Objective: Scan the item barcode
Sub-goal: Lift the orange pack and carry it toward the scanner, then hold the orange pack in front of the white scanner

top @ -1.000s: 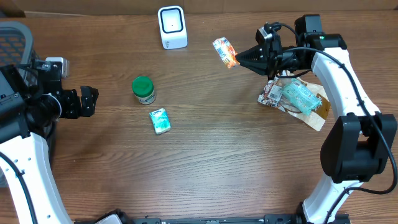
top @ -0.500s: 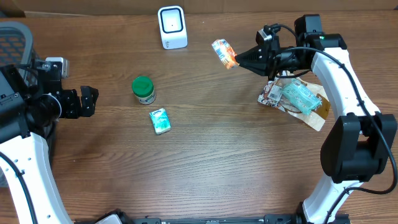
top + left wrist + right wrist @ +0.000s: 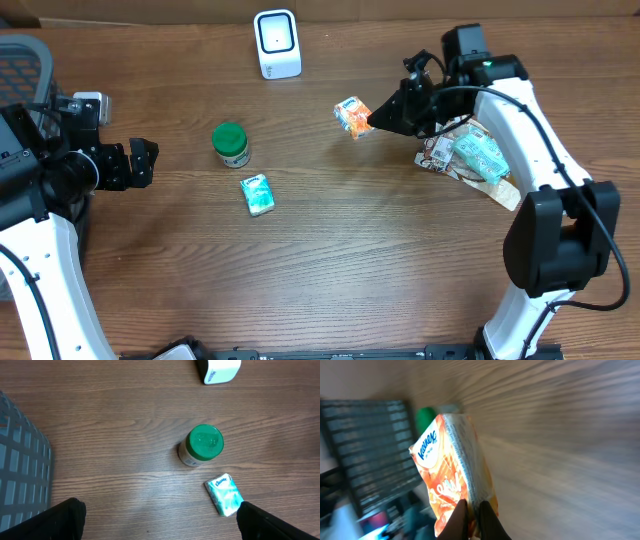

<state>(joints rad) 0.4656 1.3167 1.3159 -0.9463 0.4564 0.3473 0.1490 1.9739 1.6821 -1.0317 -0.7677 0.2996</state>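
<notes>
Over the worktop (image 3: pixel 330 270), the right gripper (image 3: pixel 371 118) is pinching the orange pack (image 3: pixel 351 114) by a thin edge, apart from the scanner (image 3: pixel 277 43). That skimpy grip could be letting it twist or drop, hiding the barcode. The left gripper's (image 3: pixel 140 163) jaws are gaping, empty.
</notes>
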